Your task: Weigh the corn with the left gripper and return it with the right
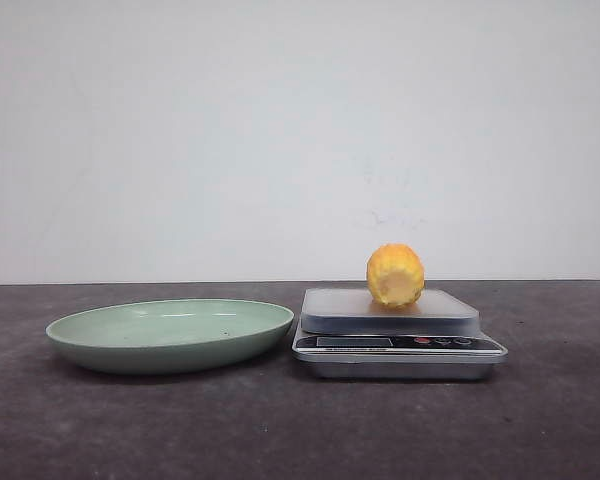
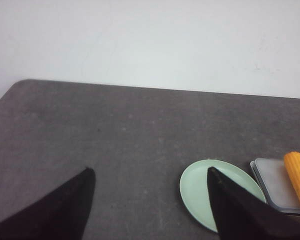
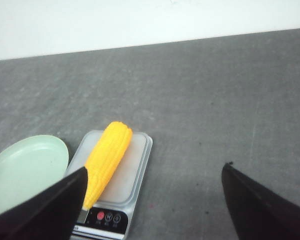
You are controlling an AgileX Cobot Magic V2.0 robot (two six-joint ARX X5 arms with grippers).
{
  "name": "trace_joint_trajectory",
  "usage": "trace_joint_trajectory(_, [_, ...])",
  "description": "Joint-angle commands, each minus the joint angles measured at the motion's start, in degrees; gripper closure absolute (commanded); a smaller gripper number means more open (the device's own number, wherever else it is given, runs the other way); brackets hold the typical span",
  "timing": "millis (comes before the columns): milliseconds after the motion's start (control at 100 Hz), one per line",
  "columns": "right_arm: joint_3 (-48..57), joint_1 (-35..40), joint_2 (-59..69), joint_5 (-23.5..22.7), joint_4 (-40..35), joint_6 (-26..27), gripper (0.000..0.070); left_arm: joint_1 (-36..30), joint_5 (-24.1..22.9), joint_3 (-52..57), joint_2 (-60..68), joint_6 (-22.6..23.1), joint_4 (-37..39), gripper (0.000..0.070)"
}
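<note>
Dark grey bench (image 1: 100,430) under white wall, yellow-orange corn cob (image 1: 395,275) with paler cut end lying atop silver digital kitchen scale (image 1: 398,345), pale green shallow plate (image 1: 170,335) just beside scale, left hand (image 2: 150,175) and right hand (image 3: 152,172) both spread wide, empty.

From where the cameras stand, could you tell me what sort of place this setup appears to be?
Probably a lab test bench staged as a kitchen weighing station, not a real kitchen: a bare dark table against a blank white wall, holding only a green plate and a digital scale with corn on it.
</note>
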Motion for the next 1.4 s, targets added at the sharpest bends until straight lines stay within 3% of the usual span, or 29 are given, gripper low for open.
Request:
trace_joint_trajectory(0, [1.18,0.66,0.17,0.04,0.24,-1.55,0.017,-0.09,0.26,-0.79,-2.1,-0.57,-0.31,0.0271])
trace_joint_trajectory(250, [1.18,2.49,0.17,-0.02,0.17,-1.55,0.017,-0.09,0.28,-8.52,-10.12,-2.01,-1.57,0.0271])
trace_joint_trajectory(530, [1.9,6.19,3.41,0.0,4.63,-0.48,0.0175,-0.11,0.28,-8.94,-10.62,-2.91,-3.21,0.0271])
trace_joint_trajectory(750, [5.9,11.37,16.44,0.22,7.93,0.98,0.0178,-0.11,0.28,-8.94,-10.62,-3.32,-3.23,0.0271])
trace_joint_trajectory(860, [7.67,14.84,24.37,2.75,11.82,1.73,0.0225,-0.11,0.28,-8.94,-10.62,-3.3,-3.26,0.0271])
trace_joint_trajectory(970, [9.33,16.87,31.71,3.63,14.25,1.7,0.0226,-0.09,0.26,-8.94,-10.62,-3.32,-3.26,0.0271])
trace_joint_trajectory(1240, [14.53,20.06,49.09,4.66,15.67,1.55,0.0223,-0.09,0.28,-8.94,-10.62,-3.85,-3.65,0.0271])
trace_joint_trajectory(1390, [15.91,21.24,55.52,7.8,16.17,2.12,0.0222,-0.09,1.18,-8.94,-10.62,-4.63,-3.69,0.0271])
